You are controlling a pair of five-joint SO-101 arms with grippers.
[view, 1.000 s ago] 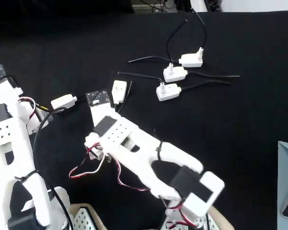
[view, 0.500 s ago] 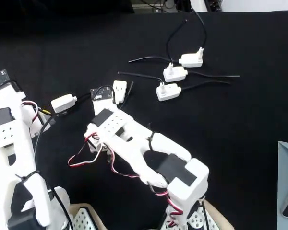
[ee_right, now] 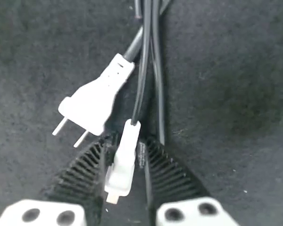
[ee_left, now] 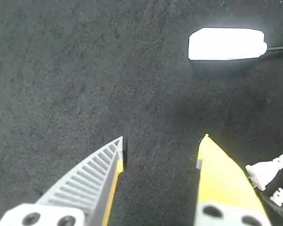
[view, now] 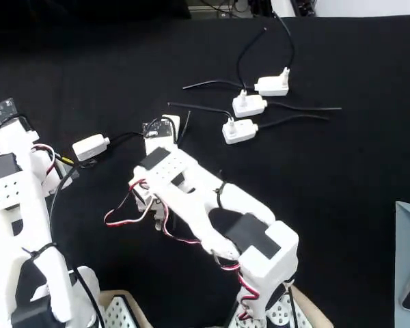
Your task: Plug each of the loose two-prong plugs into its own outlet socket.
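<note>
**Right hand.** The right hand (ee_right: 124,146) is closed on a white plug (ee_right: 121,165). The plug is held edge-on between the two black ribbed fingers (ee_right: 80,174). A thin black cable (ee_right: 142,70) leads from the plug away from the hand. A second plug (ee_right: 92,106), white and two-pronged, lies on the black desk (ee_right: 236,94) just beside the gripped one, with both prongs bare. Further dark cables run alongside the thin cable.

**Left hand.** The left hand (ee_left: 162,141) is open. Its grey ribbed finger (ee_left: 94,174) and yellow finger (ee_left: 221,179) are set well apart, and only desk surface is seen between them. Nothing is gripped. A white socket block (ee_left: 226,44) with a dark lead lies on the desk beyond the fingertips, apart from them. A small two-prong plug (ee_left: 269,169) lies beside the yellow finger.

**Overall layout.** In the high view, the right arm (view: 212,212) is extended toward the middle of the desk. The left arm (view: 14,205) is positioned at the desk's left edge, with the white socket block near it. Three more white blocks (view: 272,85) (view: 249,104) (view: 239,130) are grouped close together farther back, each with a black lead. They are well apart from both hands. Whether a plug is seated in any of them cannot be told.
</note>
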